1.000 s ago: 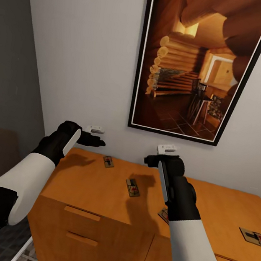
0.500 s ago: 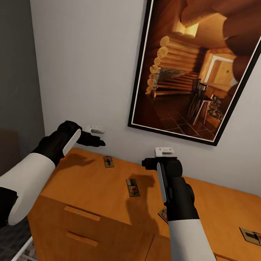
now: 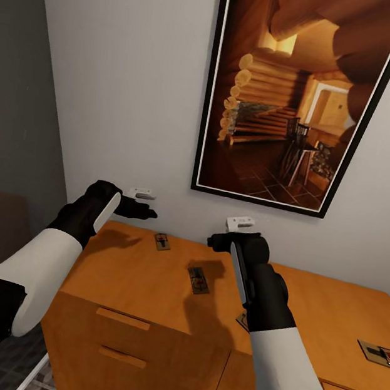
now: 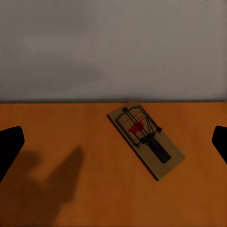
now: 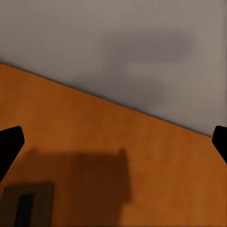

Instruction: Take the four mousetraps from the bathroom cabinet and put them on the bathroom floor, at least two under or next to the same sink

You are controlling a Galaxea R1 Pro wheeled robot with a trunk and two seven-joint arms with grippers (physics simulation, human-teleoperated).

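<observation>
Several mousetraps lie on top of the orange-brown cabinet (image 3: 141, 287). One mousetrap (image 3: 162, 241) (image 4: 144, 137) sits near the back wall, just ahead of my left gripper (image 3: 144, 212) (image 4: 113, 142), which hovers open above the top. A second mousetrap (image 3: 198, 280) lies mid-top in the shadow of my right arm. My right gripper (image 3: 216, 241) (image 5: 113, 142) hangs open above and behind it, and the right wrist view catches one dark corner of that mousetrap (image 5: 26, 205). A third mousetrap (image 3: 242, 320) is mostly hidden behind my right forearm. Another mousetrap (image 3: 378, 353) lies at the far right.
A large framed picture of a log cabin (image 3: 295, 91) hangs on the white wall right behind the cabinet. Drawer fronts with bar handles (image 3: 120, 319) face me. A dark grey wall (image 3: 21, 96) stands at the left, with a strip of tiled floor (image 3: 30, 380) below.
My right arm has shifted left and slightly up toward the wall, and its shadow now covers the middle mousetrap. The left arm and the mousetraps have stayed put.
</observation>
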